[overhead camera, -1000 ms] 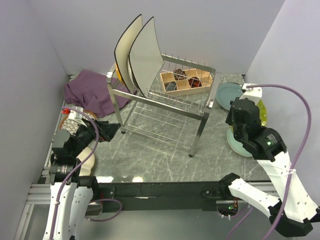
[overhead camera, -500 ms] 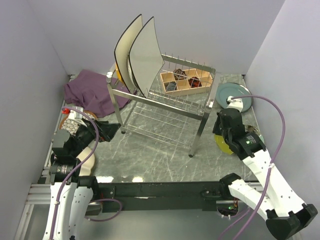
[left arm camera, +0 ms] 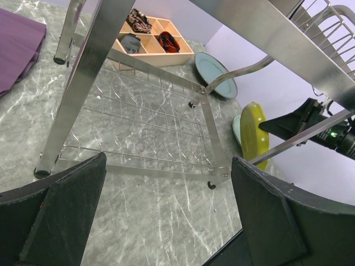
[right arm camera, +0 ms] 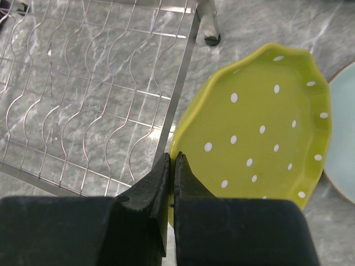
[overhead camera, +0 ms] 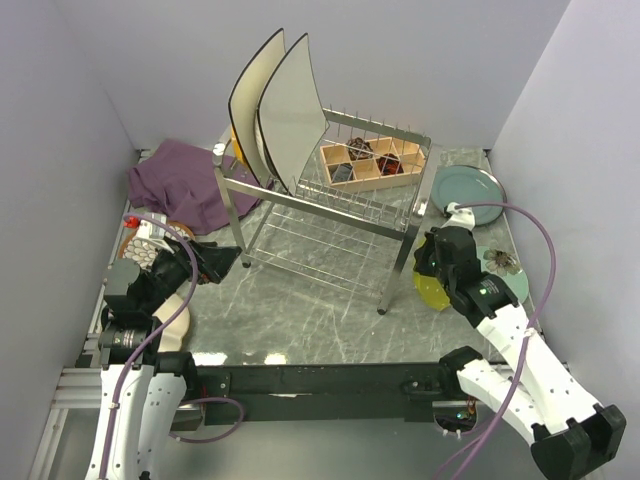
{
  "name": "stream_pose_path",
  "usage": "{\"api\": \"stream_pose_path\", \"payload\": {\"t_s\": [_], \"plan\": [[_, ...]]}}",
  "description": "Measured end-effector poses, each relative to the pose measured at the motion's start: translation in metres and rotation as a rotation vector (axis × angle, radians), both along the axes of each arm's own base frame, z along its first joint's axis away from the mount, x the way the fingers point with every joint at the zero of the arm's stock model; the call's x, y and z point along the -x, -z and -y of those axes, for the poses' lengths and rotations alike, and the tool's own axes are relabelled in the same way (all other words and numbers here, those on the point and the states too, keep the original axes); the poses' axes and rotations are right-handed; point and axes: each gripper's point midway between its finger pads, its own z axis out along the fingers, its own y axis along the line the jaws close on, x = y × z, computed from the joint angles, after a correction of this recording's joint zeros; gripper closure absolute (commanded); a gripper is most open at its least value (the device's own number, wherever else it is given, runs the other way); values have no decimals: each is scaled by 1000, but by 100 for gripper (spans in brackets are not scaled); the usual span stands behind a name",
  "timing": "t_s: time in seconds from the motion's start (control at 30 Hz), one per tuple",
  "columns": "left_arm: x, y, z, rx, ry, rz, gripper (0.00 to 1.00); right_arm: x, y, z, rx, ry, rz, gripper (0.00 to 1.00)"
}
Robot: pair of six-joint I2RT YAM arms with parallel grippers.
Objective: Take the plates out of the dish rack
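At the left edge of the worktop (overhead camera: 300, 320), the left tool (overhead camera: 222, 262) stands wide and empty. Near the right edge, the right tool (right arm camera: 171, 162) pinches the rim of the yellow-green plate (right arm camera: 260, 133), held on edge just beside a leg of the dish rack (overhead camera: 318, 203). Recommended: swing clear of that leg, tilt flat, lower onto the table beside the mint plate (overhead camera: 505, 275). Two square plates (overhead camera: 295, 110) stand at the rack's far-left end.

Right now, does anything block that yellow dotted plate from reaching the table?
Nothing visible does. The right gripper holds the yellow plate beside the rack's front leg; the mint plate lies close by.
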Motion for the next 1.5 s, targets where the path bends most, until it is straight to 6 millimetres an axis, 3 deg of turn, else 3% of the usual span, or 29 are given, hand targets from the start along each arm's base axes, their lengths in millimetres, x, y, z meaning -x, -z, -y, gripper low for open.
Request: {"api": "stream_pose_path", "payload": {"t_s": [0.67, 0.93, 1.5], "plan": [[-3, 1, -3, -1, -25, -2, 1, -22, 44, -16, -88, 48, -83, 100], [-4, 1, -4, -1, -29, -6, 1, -19, 44, -15, -110, 61, -65, 100], [-12, 14, -6, -3, -45, -67, 1, -15, 65, -16, -151, 107, -117, 100]]}}
